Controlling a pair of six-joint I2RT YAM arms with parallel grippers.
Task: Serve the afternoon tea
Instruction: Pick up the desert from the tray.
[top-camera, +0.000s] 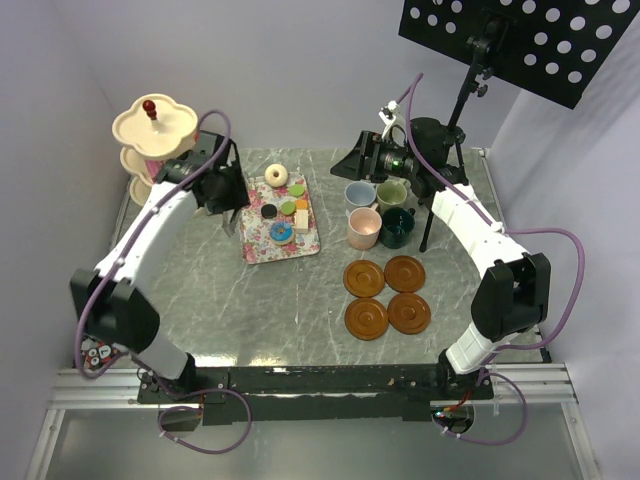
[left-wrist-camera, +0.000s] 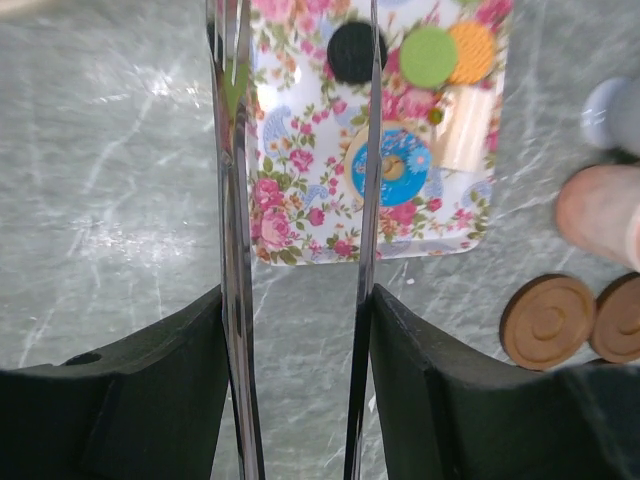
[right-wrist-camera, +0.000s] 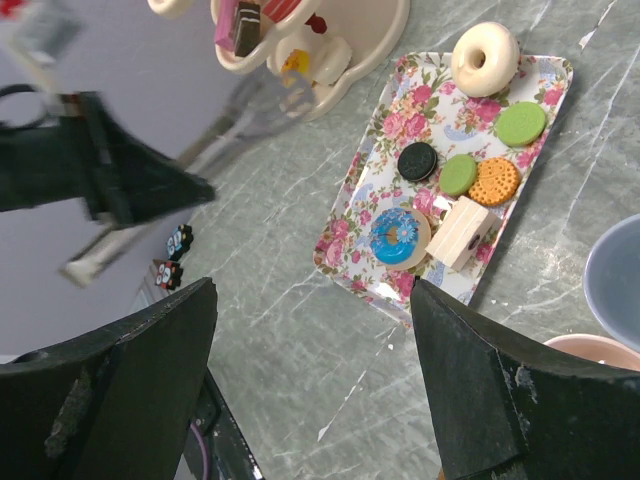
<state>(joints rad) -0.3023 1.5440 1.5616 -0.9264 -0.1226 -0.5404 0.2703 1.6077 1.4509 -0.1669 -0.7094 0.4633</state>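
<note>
Tongs (left-wrist-camera: 232, 200) were gripped by the left claw (left-wrist-camera: 295, 300) above the tray (left-wrist-camera: 290, 150), presumably for lifting cakes (left-wrist-camera: 392, 165); the right claw (right-wrist-camera: 312, 300) was spread empty.

We see the left gripper (left-wrist-camera: 297, 305) clamped on the metal tongs (left-wrist-camera: 232, 200), whose arms extend over the floral tray (left-wrist-camera: 300, 170); two saucers (left-wrist-camera: 547, 320) lie right.
</note>
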